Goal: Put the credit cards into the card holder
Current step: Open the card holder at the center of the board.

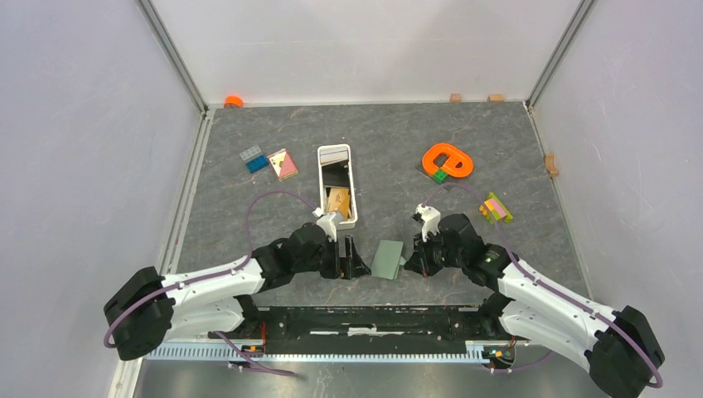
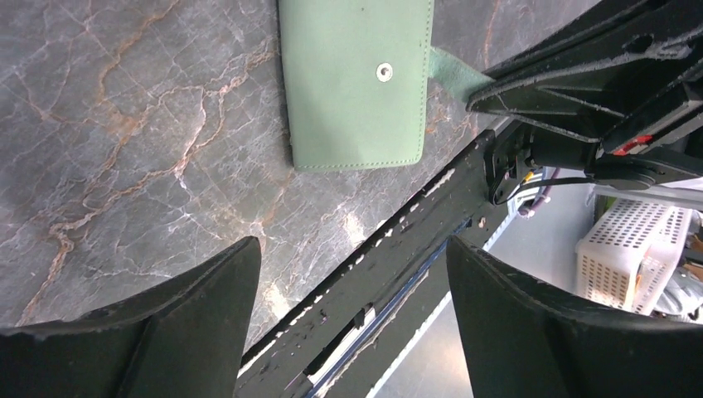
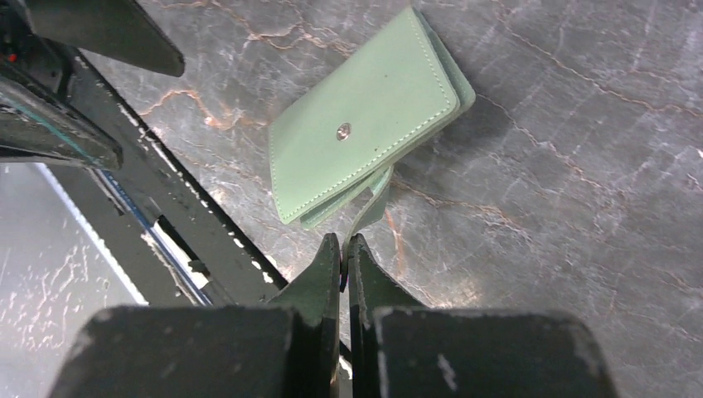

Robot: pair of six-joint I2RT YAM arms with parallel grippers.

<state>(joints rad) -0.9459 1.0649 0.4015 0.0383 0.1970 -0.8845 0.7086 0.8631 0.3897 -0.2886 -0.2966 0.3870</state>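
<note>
The card holder (image 1: pixel 387 259), a folded sage-green wallet with a snap button, is held up by its tab near the table's front edge between the two grippers. It also shows in the left wrist view (image 2: pixel 356 83) and the right wrist view (image 3: pixel 365 124). My right gripper (image 1: pixel 408 264) (image 3: pixel 344 246) is shut on the thin green tab that sticks out of the card holder's edge. My left gripper (image 1: pixel 352 259) (image 2: pixel 352 278) stands open just left of the card holder, with nothing between its fingers. The credit cards lie in the white tray: a tan one (image 1: pixel 337 201) and a black one (image 1: pixel 333 174).
The long white tray (image 1: pixel 322 178) stands behind the left gripper. Coloured tiles (image 1: pixel 253 157) and a pink-yellow card (image 1: pixel 283 163) lie to its left. An orange ring (image 1: pixel 448 160) and small blocks (image 1: pixel 497 207) are at the right. A black rail (image 1: pixel 373 319) runs along the near edge.
</note>
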